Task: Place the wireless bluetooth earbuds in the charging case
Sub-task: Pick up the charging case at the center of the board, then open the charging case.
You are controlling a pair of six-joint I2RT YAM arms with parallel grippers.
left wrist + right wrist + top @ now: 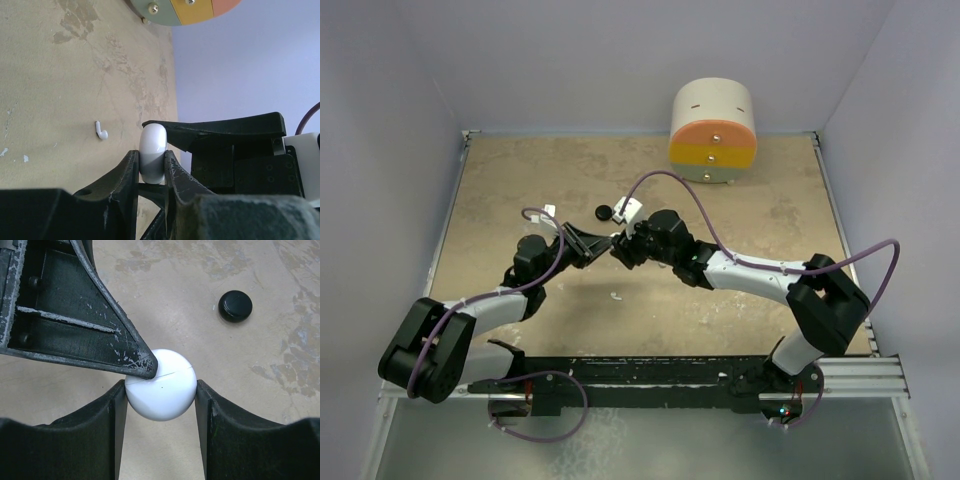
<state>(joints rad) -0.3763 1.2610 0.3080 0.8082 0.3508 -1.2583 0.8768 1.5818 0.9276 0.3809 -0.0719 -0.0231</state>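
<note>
A white round charging case (161,392) is held closed, above the table, between both grippers. My left gripper (151,154) is shut on its flat faces; the case shows edge-on there (152,145). My right gripper (160,386) is opening around its rim from the opposite side. In the top view the left gripper (604,243) and the right gripper (622,247) meet tip to tip at mid-table and hide the case. One white earbud (101,131) lies loose on the table, also seen from above (616,296). The other earbud shows partly under my right arm.
A black round disc case (235,305) lies on the table behind the grippers (603,211). A round cream, orange, yellow and green drum (712,130) stands at the back edge. Walls close in the table's left, right and back sides.
</note>
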